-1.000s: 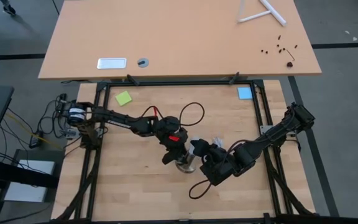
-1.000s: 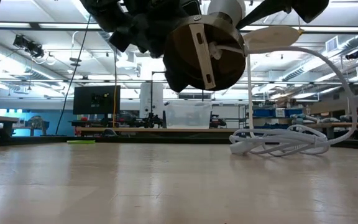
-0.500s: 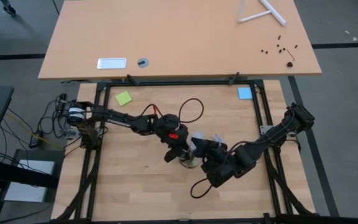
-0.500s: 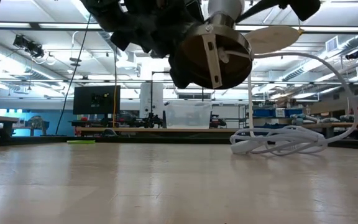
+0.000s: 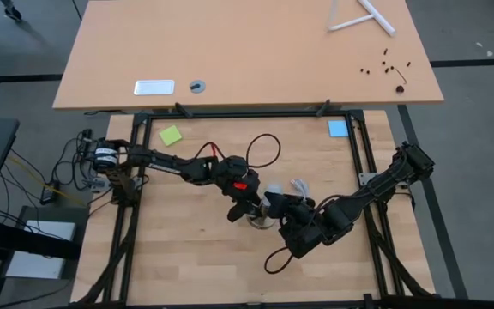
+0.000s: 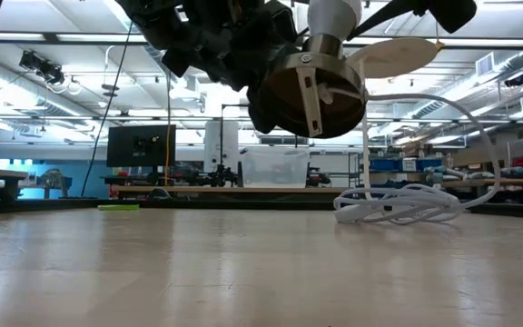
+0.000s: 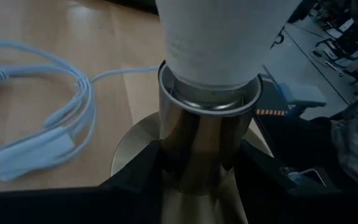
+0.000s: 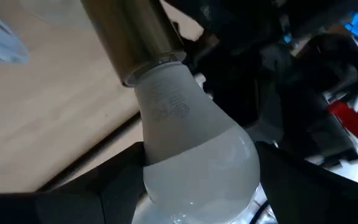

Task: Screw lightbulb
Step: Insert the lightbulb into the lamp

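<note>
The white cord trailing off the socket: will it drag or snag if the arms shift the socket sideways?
The white cord lies in loose loops on the table, so it is probably floppy and would trail along rather than resist. It arcs up to the socket, held off the table, so slack likely remains. Tangled loops might catch.

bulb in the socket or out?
In. The bulb's narrow end sits inside the socket's metal collar; how far it is threaded, cannot tell.
</note>
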Robot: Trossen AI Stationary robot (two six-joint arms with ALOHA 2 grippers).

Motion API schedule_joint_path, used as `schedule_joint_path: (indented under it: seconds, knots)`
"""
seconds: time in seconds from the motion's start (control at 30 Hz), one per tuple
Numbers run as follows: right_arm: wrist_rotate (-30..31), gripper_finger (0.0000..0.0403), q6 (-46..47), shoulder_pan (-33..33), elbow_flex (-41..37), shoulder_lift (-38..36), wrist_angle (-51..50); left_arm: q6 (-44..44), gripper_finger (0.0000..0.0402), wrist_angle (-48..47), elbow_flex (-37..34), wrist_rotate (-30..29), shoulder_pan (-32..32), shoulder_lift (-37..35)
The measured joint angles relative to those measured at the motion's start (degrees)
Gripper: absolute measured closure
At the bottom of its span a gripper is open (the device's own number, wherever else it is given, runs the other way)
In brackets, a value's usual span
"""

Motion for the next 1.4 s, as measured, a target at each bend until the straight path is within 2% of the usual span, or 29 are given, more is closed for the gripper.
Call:
schedule_joint_path:
  seconds: [0.5, 0.9, 0.97, 1.17, 1.4]
  knots:
    - [-5.71, 0.0110, -0.86, -0.72, 0.02, -0.03, 2.08, 4.14, 0.0242, -3.09, 0.45, 0.18, -1.15, 0.02]
    - [-10.17, 0.0112, 4.26, -0.81, 0.11, -0.28, 2.02, 5.83, 0.0242, -3.73, 1.31, -0.83, -1.68, 0.20]
    - [-9.82, 0.0110, 3.36, -0.68, 0.11, -0.28, 2.12, 5.83, 0.0242, -3.72, 1.31, -0.90, -1.68, 0.20]
    - [-2.36, 0.0092, -0.63, -0.47, 0.04, -0.07, 2.56, 5.59, 0.0242, -3.06, 1.75, -1.88, -1.51, 0.02]
    - [-2.54, 0.0088, -0.28, -0.61, 0.04, -0.02, 3.41, 5.52, 0.0243, -3.11, 1.81, -2.10, -1.46, -0.04]
